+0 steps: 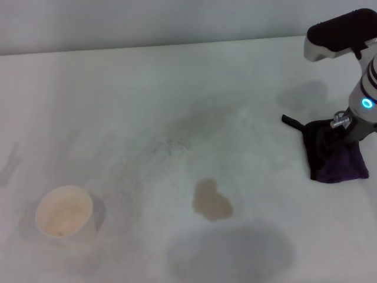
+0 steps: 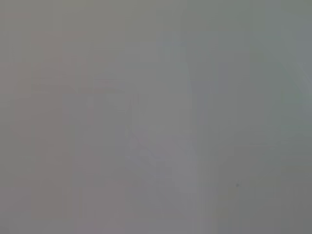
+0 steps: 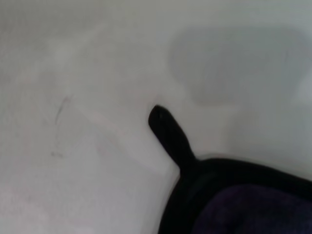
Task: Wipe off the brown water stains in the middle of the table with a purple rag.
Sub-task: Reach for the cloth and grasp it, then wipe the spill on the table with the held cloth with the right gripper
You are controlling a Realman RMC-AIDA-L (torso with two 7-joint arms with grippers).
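The brown water stain (image 1: 211, 201) is a tan blotch on the white table (image 1: 147, 88), a little in front of the middle. The purple rag (image 1: 336, 158) lies at the right side, its black tab pointing left. My right gripper (image 1: 346, 133) comes down onto the rag's upper part, pressing into the cloth. In the right wrist view the rag (image 3: 253, 209) fills one corner, with its black tab (image 3: 168, 131) sticking out over bare table. The stain lies well to the left of the rag and nearer the front edge. The left gripper is out of view.
A paper cup (image 1: 65, 212) stands upright at the front left. Faint grey smears run across the table's middle (image 1: 177, 141). A broad shadow lies in front of the stain (image 1: 235, 250). The left wrist view shows only a plain grey surface.
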